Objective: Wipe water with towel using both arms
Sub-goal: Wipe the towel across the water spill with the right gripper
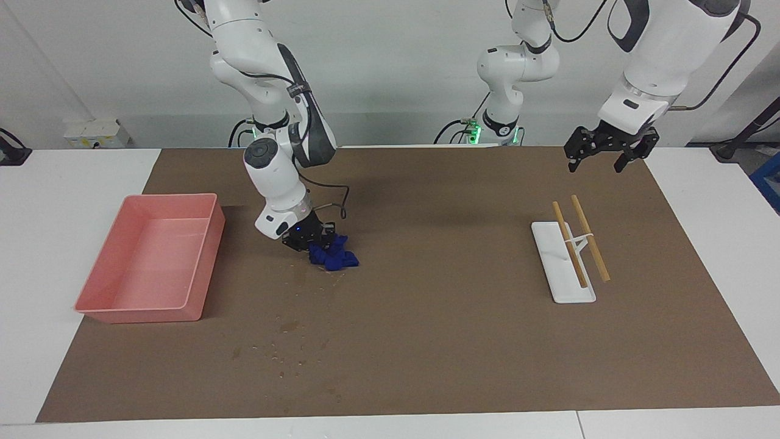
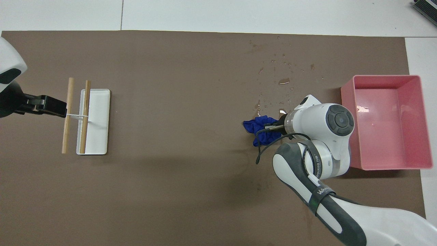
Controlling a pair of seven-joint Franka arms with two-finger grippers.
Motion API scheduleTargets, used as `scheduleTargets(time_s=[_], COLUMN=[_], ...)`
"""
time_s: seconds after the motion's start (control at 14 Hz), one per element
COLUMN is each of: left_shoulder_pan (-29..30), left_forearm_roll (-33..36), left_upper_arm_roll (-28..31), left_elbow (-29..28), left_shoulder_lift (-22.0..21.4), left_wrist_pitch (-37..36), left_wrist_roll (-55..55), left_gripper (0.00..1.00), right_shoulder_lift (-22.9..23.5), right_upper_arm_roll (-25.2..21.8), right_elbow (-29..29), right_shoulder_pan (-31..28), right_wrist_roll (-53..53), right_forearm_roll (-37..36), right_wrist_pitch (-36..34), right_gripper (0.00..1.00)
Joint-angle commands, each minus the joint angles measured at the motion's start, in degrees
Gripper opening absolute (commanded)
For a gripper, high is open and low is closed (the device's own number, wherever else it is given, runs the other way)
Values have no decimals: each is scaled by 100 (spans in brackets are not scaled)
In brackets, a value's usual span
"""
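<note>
The deep-blue towel (image 1: pixel 334 257) (image 2: pixel 260 127) lies bunched on the brown mat, pressed down by my right gripper (image 1: pixel 312 246) (image 2: pixel 274 127), which is shut on it. The towel sits at the edge of the water (image 1: pixel 287 327) (image 2: pixel 279 82) that is nearer to the robots. Scattered droplets and a darker blotch spread from there, farther from the robots. My left gripper (image 1: pixel 596 163) (image 2: pixel 51 106) hangs open and holds nothing. It is raised over the mat's edge at the left arm's end, above the spot beside the white rack.
A pink bin (image 1: pixel 207 256) (image 2: pixel 348 102) stands beside the water at the right arm's end. A white flat rack (image 1: pixel 551 268) (image 2: pixel 100 136) with two wooden sticks lies at the left arm's end. The brown mat (image 1: pixel 451 317) covers most of the table.
</note>
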Motion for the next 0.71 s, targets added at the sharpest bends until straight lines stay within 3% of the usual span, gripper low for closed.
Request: scheduleTargets(time_s=[0.0,0.14,0.64], left_shoulder_pan=[57,328,356], left_forearm_roll=[-115,-615,-265], left_upper_arm_roll=[45,55,46], left_elbow=[-211,-20,-212], left_shoulder_lift=[-203,-125,-37], left_wrist_pitch=[157,123,264], left_wrist_roll=[29,108,601], left_gripper=[100,100,100], right_shoulder_lift=[466,554,624], right_upper_arm_roll=[-15,-6,11], right_elbow=[199,313,532], right_shoulder_pan=[-365,-541,-700], right_wrist_roll=[-269,-330,-849], right_forearm_roll=[-860,-1501,-2234], right_wrist_pitch=[293,301,301], right_gripper=[0,0,0])
